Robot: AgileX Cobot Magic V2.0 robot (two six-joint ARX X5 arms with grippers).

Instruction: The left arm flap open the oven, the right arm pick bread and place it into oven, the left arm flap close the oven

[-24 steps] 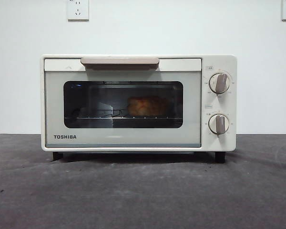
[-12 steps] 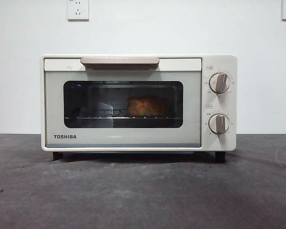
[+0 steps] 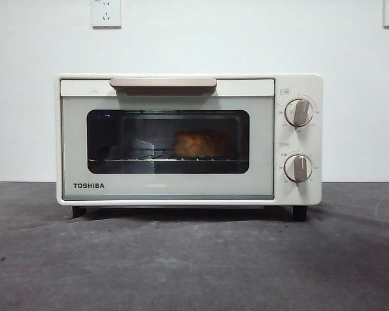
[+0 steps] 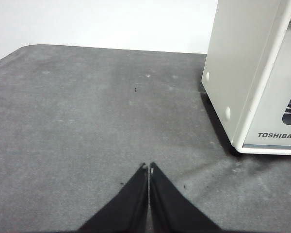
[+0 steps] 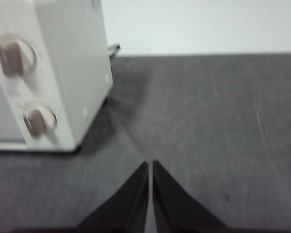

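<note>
- Bread (image 3: 200, 144) inside the oven (image 3: 188, 139), on the rack behind the closed door.
- Left tool (image 4: 148, 168) clenched, empty, over the surface (image 4: 87, 121) off the oven's logo-side corner.
- Right tool (image 5: 150, 165) clenched, empty, off the knob-side corner.
- Judged complete; no move pending.

Two black jaws on the left gripper (image 4: 149, 167), flat and smooth, each shaped like a long pointy wedge. Tiny pale scuffs right at the tips (like chipped paint). Same two black pointy wedges on the right gripper (image 5: 150, 164), a bit blurry, getting wider toward the base. Matte, not shiny.
</note>
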